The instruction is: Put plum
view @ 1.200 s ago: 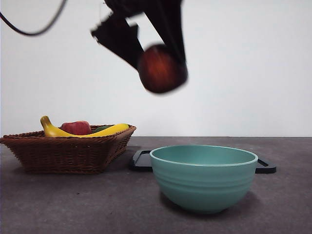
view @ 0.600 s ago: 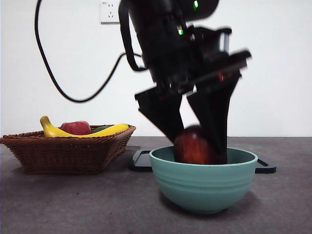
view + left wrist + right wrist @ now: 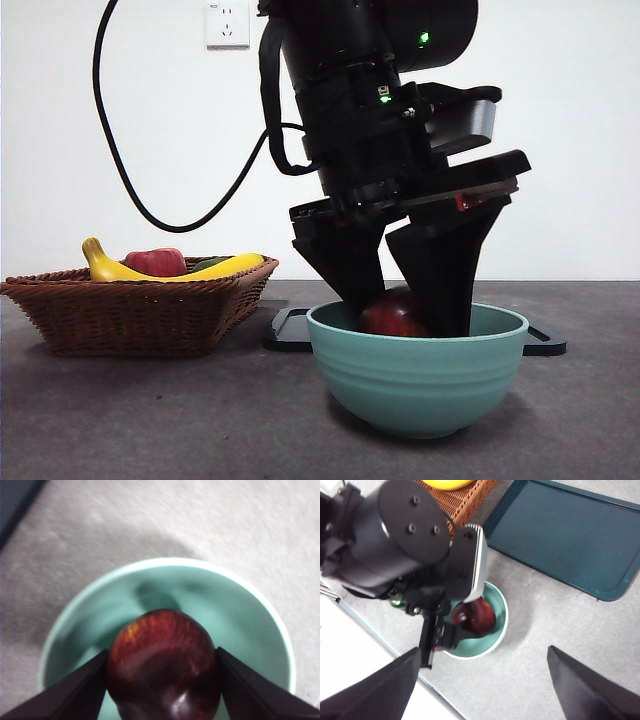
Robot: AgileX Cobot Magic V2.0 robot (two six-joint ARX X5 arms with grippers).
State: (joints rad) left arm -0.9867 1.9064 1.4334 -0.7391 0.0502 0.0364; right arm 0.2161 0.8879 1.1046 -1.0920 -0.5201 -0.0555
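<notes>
The left gripper [image 3: 400,315] is holding the plum [image 3: 393,312] down inside the bowl [image 3: 418,385], jaws clamped on its sides. Whether the plum is touching the bowl's bottom cannot be told. Placement looks nearly done; letting go and lifting clear are what is left. The right gripper [image 3: 485,690] is waiting off to the side of the bowl, jaws wide apart.

Wall [image 3: 570,120]: plain white, evenly lit.
Socket [image 3: 227,22]: white, high on the wall.
Table [image 3: 150,420]: grey, matte, slightly textured.
</notes>
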